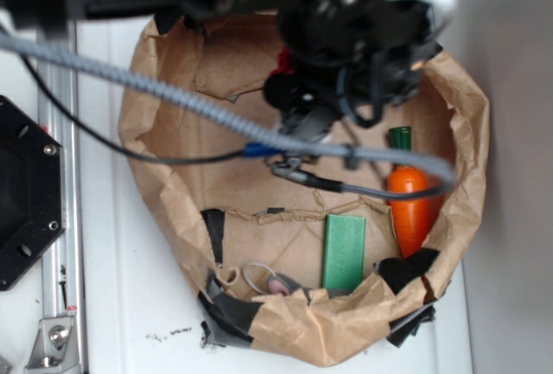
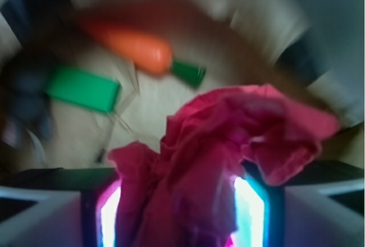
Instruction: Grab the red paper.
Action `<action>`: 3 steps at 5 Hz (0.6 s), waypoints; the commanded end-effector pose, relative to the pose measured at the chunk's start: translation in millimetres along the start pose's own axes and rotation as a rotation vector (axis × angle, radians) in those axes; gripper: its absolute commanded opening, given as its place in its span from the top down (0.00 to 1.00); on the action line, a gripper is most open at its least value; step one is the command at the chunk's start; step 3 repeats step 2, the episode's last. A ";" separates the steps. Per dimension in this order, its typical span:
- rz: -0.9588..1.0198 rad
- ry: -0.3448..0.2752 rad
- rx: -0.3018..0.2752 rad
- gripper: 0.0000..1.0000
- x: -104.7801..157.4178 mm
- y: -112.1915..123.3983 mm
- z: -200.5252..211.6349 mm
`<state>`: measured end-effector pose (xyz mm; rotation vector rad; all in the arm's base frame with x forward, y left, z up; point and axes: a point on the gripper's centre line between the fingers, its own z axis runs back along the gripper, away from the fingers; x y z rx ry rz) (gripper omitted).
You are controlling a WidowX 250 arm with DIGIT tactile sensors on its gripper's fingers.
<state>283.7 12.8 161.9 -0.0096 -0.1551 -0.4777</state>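
Observation:
The red paper [image 2: 228, 144] is a crumpled wad that fills the lower middle of the wrist view, squeezed between my gripper's [image 2: 179, 213] two glowing pads [image 2: 109, 215] and bulging out past them. In the exterior view my gripper [image 1: 302, 102] hangs over the back middle of the brown paper nest [image 1: 155, 175], and only a sliver of the red paper [image 1: 282, 61] shows behind the arm. The wrist view is blurred.
An orange toy carrot [image 1: 409, 206] with a green top [image 1: 399, 138] lies at the nest's right side. A green flat block [image 1: 344, 251] rests near the front rim. Black tape patches [image 1: 226, 313] mark the rim. A grey cable [image 1: 173, 98] crosses above.

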 end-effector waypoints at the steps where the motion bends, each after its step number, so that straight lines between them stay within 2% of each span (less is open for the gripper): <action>1: 0.457 0.006 0.015 1.00 19.1 -19.1 19.7; 2: 0.568 0.061 0.036 1.00 12.0 -23.7 18.2; 3: 0.568 0.061 0.036 1.00 12.0 -23.7 18.2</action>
